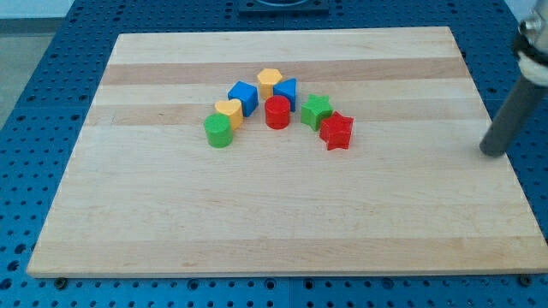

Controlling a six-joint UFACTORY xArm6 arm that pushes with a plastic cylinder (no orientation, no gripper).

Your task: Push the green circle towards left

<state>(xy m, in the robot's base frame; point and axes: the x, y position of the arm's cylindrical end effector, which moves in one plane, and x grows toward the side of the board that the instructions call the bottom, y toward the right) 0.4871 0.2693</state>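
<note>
Standing at the surface's (282, 222) right edge, my tip (491, 152), the lower end of the dark rod tool, touched no block and held nothing, having no jaws to open. The green circle, a short green cylinder block (219, 131), lay well off toward the view's left of my tip, at the cluster's left end, touching a yellow block (229, 111). It looked light, rigid and likely to slide easily on the smooth wooden surface; I judged its right flank the place to press, though the other blocks crowded that side. Eight blocks showed: two green, counting a green star (316, 110); two red, a cylinder (276, 112) and a star (336, 131); two blue (243, 97) (286, 89); two yellow, the second (270, 80) farthest back.
</note>
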